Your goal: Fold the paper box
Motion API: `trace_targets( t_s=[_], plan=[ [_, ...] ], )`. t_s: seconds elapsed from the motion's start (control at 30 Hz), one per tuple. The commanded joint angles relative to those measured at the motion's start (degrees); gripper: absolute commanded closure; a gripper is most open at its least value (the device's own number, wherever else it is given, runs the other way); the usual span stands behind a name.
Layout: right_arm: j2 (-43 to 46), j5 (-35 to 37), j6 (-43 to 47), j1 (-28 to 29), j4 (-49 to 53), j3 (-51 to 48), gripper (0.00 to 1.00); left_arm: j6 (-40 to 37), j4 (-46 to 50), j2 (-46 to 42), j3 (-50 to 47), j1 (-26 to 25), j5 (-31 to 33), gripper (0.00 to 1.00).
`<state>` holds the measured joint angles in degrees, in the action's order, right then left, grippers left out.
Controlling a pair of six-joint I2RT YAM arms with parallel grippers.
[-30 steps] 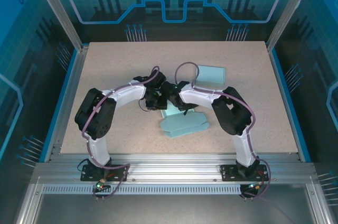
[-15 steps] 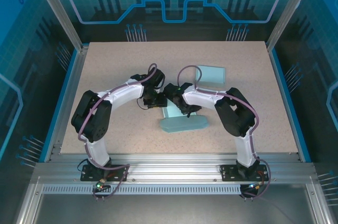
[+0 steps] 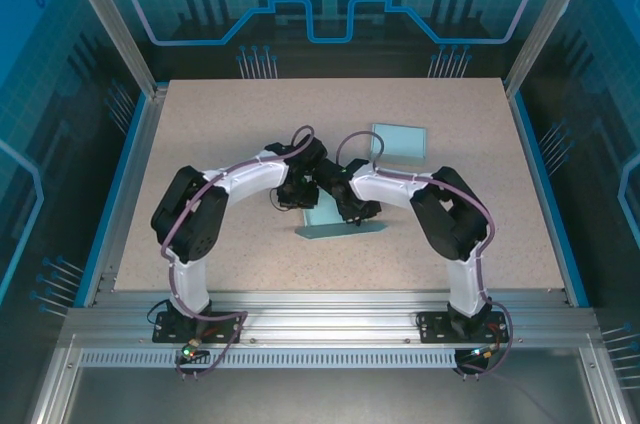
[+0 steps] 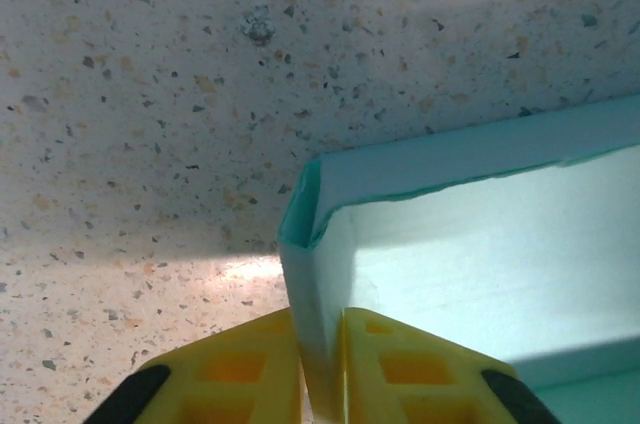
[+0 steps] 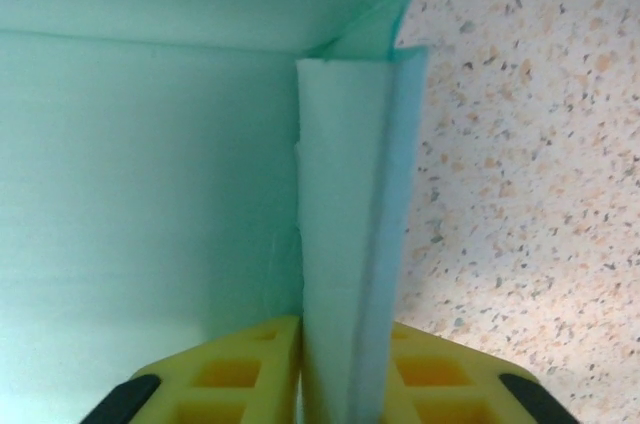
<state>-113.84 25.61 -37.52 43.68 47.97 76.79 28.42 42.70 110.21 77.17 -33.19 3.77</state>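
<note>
The paper box (image 3: 340, 225) is pale teal and lies partly formed in the middle of the table, its walls standing up. My left gripper (image 3: 300, 194) is at its left end. In the left wrist view that gripper (image 4: 322, 369) has its yellow fingers (image 4: 235, 374) shut on the box's thin end wall (image 4: 318, 284). My right gripper (image 3: 351, 210) sits over the box's right part. In the right wrist view the gripper (image 5: 345, 369) is shut on a doubled, folded-in wall (image 5: 345, 204) at a corner. Both arms hide most of the box's far side from above.
A second teal box (image 3: 398, 142), finished and flat-topped, rests at the back right of the speckled table (image 3: 220, 134). Aluminium frame posts and blue rails border the table on all sides. Both arms arch inward and nearly touch over the centre.
The flat flaps that lay spread toward the front have come up, so the box looks narrower. The right wrist has shifted slightly toward the front over it.
</note>
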Motion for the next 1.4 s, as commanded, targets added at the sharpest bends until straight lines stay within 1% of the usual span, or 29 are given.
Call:
trace_targets(
  t_s=[0.0,0.03,0.07,0.13,0.27,0.4,0.43,0.5,0.6,0.67,0.73,0.87,0.97,1.07,1.17,1.27,1.33,1.37],
  plan=[
    [3.3,-5.0,2.2,-1.3,-0.9,-1.7,0.68,-1.1,6.6,3.2,1.3,-0.4,4.9,0.84],
    [4.5,-5.8,2.6,-1.7,-1.4,-2.1,0.65,-1.6,7.4,3.7,1.8,-0.3,5.1,0.85],
    [5.6,-6.5,2.8,-2.1,-1.9,-2.6,0.61,-2.0,8.3,4.1,2.4,-0.4,5.5,0.88],
    [8.7,-8.6,3.5,-3.5,-3.2,-3.8,0.48,-3.4,10.8,5.2,3.8,-0.4,6.9,0.92],
    [15.2,-11.8,4.5,-6.5,-5.4,-6.5,0.38,-5.5,15.4,7.6,6.5,-1.0,10.1,0.97],
    [21.4,-9.9,5.3,-8.7,-5.2,-8.6,0.24,-6.2,19.0,10.3,9.2,-1.9,14.7,0.98],
    [22.5,-9.1,5.5,-9.2,-5.2,-9.0,0.22,-6.2,20.0,11.0,9.7,-2.3,16.5,0.98],
    [24.9,-7.8,5.9,-10.0,-5.0,-10.0,0.2,-5.5,22.1,12.8,11.0,-3.2,22.2,0.98],
    [27.1,-7.2,6.1,-10.8,-5.2,-11.1,0.19,-2.9,25.0,15.2,12.2,-4.0,31.0,0.98],
    [27.9,-7.0,6.1,-11.0,-5.2,-11.6,0.18,-1.0,25.3,16.1,12.2,-4.1,34.5,0.98],
    [28.1,-7.0,5.8,-11.0,-5.4,-11.8,0.18,0.3,23.7,16.4,11.5,-4.2,35.3,0.98],
    [28.1,-7.3,5.2,-11.0,-5.3,-11.6,0.18,0.8,17.7,15.9,9.3,-4.2,34.2,1.0],
    [29.0,-7.4,4.9,-11.0,-5.7,-12.4,0.17,-0.3,16.3,16.3,9.3,-4.2,35.5,1.0],
    [30.0,-7.7,4.4,-11.0,-6.0,-13.3,0.16,-2.9,13.4,15.2,9.0,-4.2,34.9,1.0],
    [31.1,-7.9,4.1,-11.0,-6.4,-14.0,0.15,-8.4,7.3,12.6,7.7,-4.5,34.4,1.0],
    [32.6,-7.4,3.8,-11.0,-6.7,-14.6,0.12,-17.1,-1.9,9.3,5.9,-4.6,32.6,0.95],
    [34.0,-6.9,3.5,-11.0,-7.1,-15.3,0.11,-23.3,-8.9,7.5,4.4,-4.6,30.9,0.95],
    [34.9,-6.7,3.2,-11.0,-7.5,-15.8,0.08,-27.0,-12.2,7.0,3.8,-4.6,29.9,0.96]
  ],
)
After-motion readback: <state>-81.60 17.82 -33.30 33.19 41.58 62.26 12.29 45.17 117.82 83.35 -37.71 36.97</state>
